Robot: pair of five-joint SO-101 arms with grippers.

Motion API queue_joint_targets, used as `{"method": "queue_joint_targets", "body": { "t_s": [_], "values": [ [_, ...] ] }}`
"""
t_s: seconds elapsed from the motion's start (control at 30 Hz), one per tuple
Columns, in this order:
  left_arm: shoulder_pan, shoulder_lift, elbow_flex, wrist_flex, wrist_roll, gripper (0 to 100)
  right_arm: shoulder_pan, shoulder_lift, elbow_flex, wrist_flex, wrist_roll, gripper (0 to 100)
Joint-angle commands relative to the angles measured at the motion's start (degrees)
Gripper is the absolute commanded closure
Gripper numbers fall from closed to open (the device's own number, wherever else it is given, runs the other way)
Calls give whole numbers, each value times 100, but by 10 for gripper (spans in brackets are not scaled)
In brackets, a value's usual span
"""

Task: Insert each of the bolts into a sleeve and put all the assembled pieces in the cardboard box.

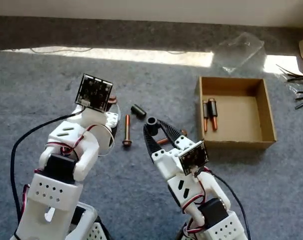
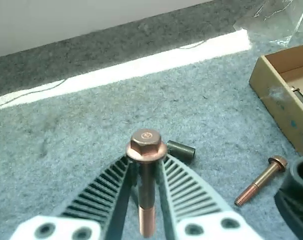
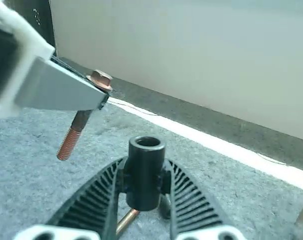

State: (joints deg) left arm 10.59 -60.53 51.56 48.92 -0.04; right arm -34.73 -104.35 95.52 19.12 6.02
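Left gripper (image 2: 146, 161): closed narrow on a copper-coloured hex-flange bolt (image 2: 146, 150), clamped on the shank just below the head, threaded end free. Right gripper (image 3: 145, 180): closed on a short black cylindrical sleeve (image 3: 147, 152), held upright, bore open upward. The held bolt and sleeve are near one another but apart — insertion not yet made. On the grey carpet (image 1: 51, 80) lie two more copper bolts (image 2: 261, 181), one just beside the right gripper and one between the grippers, and a second black sleeve (image 1: 138, 111); all three are separate. The open brown cardboard box (image 1: 234, 144) stands on the right arm's side; it holds two assembled pieces (image 1: 212, 114) side by side. Assessment: two of five bolts boxed; one in hand, two untouched — about half the work remains.
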Motion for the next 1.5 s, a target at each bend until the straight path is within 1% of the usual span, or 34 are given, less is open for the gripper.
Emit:
{"method": "queue_joint_targets", "body": {
  "t_s": [0.0,0.07,0.17,0.47,0.57,0.73,0.87,0.93,1.03,1.1,1.3,1.4,1.47],
  "values": [
    [-171,-374,-57,-193,-35,995,-66,-31,664,-171,-105,995],
    [-233,-409,-31,-360,-18,995,-57,-22,690,-154,-105,995],
    [-251,-497,215,-826,-18,995,-57,-31,690,171,-105,995],
    [-207,-963,1323,-2963,-18,995,-66,-22,690,277,-123,995],
    [-66,-1130,1481,-3420,-18,995,-66,-22,690,277,-123,995],
    [277,-1332,1525,-3578,0,995,-84,13,690,277,-141,995],
    [479,-1437,1499,-3596,9,994,-66,13,690,277,-914,995],
    [505,-1508,1490,-3596,114,994,-66,13,690,277,-1055,995],
    [470,-1657,1464,-3596,888,994,-40,-31,690,251,-879,995],
    [479,-1701,1411,-3596,1196,994,4,-31,690,242,-791,995],
    [541,-1727,1420,-3974,1222,994,31,-13,690,-66,-413,995],
    [840,-1719,1420,-3974,1196,994,13,-4,690,-75,-149,995],
    [1165,-1719,1420,-3974,1187,994,4,13,690,-57,62,995]
  ]
}}
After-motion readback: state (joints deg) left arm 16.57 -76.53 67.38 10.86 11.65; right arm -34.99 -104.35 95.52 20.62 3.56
